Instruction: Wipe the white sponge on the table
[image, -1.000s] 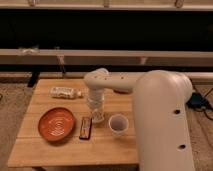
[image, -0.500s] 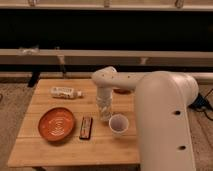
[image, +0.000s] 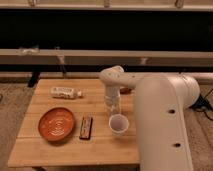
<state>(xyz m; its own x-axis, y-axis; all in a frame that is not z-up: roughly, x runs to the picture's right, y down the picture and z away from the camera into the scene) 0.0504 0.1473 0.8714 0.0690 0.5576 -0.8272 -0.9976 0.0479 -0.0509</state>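
Gripper (image: 113, 105), where is it?
Pointing down over the middle of the table (image: 60, 148), fingers pressed together.
And the white sponge (image: 114, 110)?
At the gripper's tip, low by the wood, just behind the cup (image: 118, 124). Whether it is clamped, I cannot tell.
Anything else?
Plate (image: 56, 124), dark bar (image: 86, 127), bottle (image: 66, 92) lying flat.
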